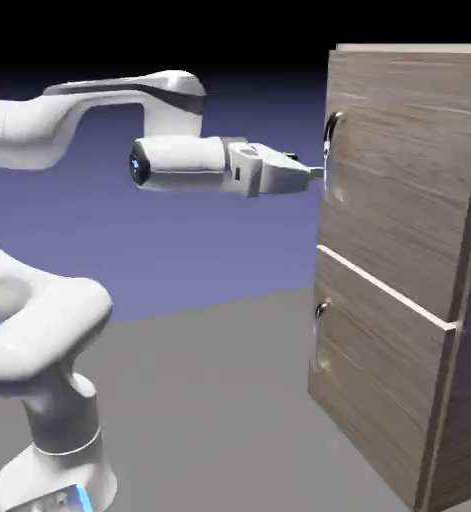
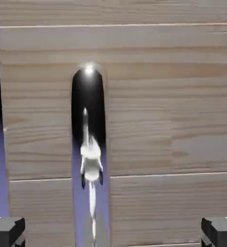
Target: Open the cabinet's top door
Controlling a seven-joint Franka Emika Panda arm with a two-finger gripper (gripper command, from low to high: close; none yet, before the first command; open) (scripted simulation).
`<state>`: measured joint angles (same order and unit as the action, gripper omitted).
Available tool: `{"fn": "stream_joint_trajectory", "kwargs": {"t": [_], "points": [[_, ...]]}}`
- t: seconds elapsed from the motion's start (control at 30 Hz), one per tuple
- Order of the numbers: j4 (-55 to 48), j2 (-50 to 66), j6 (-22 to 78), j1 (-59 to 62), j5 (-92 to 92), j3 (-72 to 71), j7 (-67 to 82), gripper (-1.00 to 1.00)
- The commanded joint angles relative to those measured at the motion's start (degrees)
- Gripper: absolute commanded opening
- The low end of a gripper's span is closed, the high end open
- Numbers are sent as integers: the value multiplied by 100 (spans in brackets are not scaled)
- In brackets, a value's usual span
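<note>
A white robot arm reaches right toward a tall wood-grain cabinet (image 1: 399,180), its gripper (image 1: 317,173) level with the curved silver handle (image 1: 331,140) at the near-left edge of the upper door (image 1: 409,170), fingers spread wide with nothing pinched between them. That top door looks fully closed above the smaller lower door (image 1: 379,370), so the approach seems nearly done, while gripping the handle and pulling the door open appear to remain. No brand, label or writing is readable on the arm or cabinet.
</note>
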<state>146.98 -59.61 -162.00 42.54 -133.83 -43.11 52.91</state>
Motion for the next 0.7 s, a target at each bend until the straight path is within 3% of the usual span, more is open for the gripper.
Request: {"fn": "stream_joint_trajectory", "kwargs": {"t": [0.0, 0.27, 0.3, 0.67], "points": [[-26, -50, 22, 81, -250, -80, 178, 0], [-768, 459, 281, 1115, -1031, -750, 768, 0], [-768, 459, 282, 1115, -1031, -750, 768, -100], [779, -122, 1864, -542, 854, 1315, 353, -100]]}}
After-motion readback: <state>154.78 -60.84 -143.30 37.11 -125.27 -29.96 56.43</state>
